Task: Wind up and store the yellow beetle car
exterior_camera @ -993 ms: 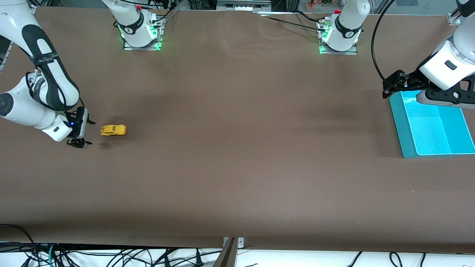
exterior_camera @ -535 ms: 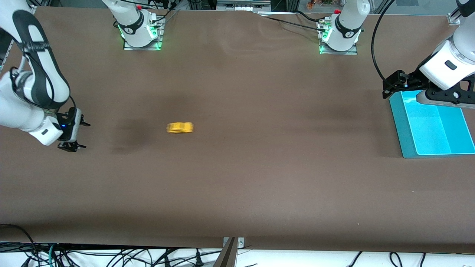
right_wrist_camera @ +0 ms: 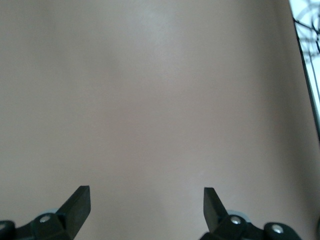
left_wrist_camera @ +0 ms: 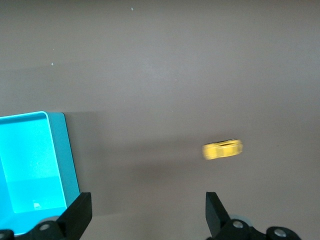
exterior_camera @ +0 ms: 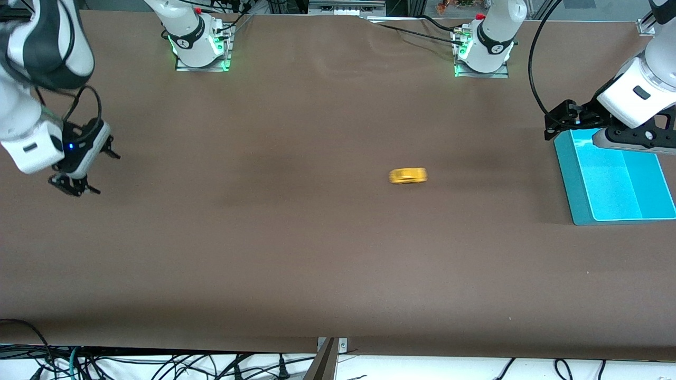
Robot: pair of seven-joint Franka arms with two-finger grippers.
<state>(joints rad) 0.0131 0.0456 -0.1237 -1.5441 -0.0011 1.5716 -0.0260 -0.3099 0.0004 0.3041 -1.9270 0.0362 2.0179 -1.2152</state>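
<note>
The yellow beetle car (exterior_camera: 407,176) is on the brown table near its middle, blurred with motion and free of both grippers; the left wrist view shows the car (left_wrist_camera: 222,149) ahead of the fingers. My right gripper (exterior_camera: 107,174) hangs open and empty above the right arm's end of the table, well away from the car. The right wrist view shows only bare table between its open gripper (right_wrist_camera: 146,194) fingers. My left gripper (exterior_camera: 554,125) is open and empty, held over the edge of the teal bin (exterior_camera: 567,179), with the gripper (left_wrist_camera: 147,200) facing the car.
The teal bin (left_wrist_camera: 70,155) sits at the left arm's end of the table, its bright inside holding nothing I can see. The two arm bases (exterior_camera: 200,42) (exterior_camera: 483,47) stand along the table edge farthest from the front camera. Cables hang below the nearest edge.
The car has rolled from beside the right gripper across the table toward the left arm's end. The right gripper has pulled back and risen. The left arm has not moved.
</note>
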